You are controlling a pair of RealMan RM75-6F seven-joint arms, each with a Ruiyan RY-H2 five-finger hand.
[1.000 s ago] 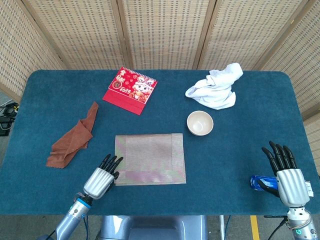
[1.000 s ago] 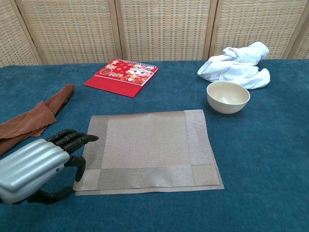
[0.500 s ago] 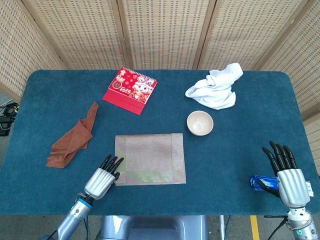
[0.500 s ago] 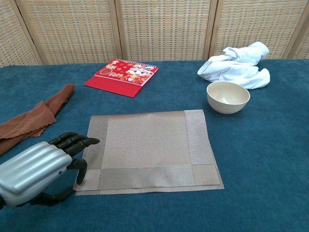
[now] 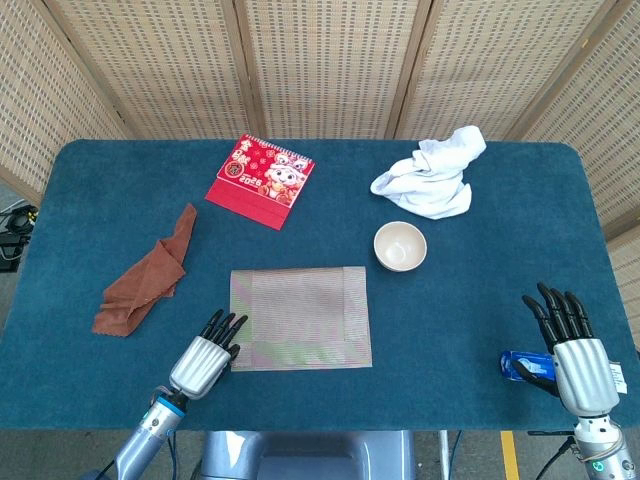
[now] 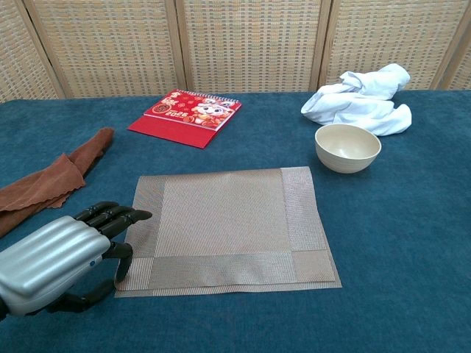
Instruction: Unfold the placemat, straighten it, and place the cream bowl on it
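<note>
The grey woven placemat (image 5: 300,318) lies folded in two on the blue table; in the chest view the placemat (image 6: 224,224) shows a lower layer peeking out along its front edge. The cream bowl (image 5: 400,246) stands upright on the bare table, off the mat's far right corner, and the bowl (image 6: 347,146) is empty. My left hand (image 6: 59,257) sits at the mat's front left corner, fingers stretched toward the left edge, thumb beside the corner, holding nothing. My right hand (image 5: 573,355) rests at the front right, fingers spread, far from both.
A red calendar (image 5: 261,180) lies at the back left. A brown cloth (image 5: 145,278) sprawls left of the mat. A crumpled white cloth (image 5: 430,175) lies behind the bowl. A small blue object (image 5: 518,365) sits just left of my right hand.
My left hand has stayed in place, its thumb still next to the mat's corner. The mat, bowl and right hand have not moved.
</note>
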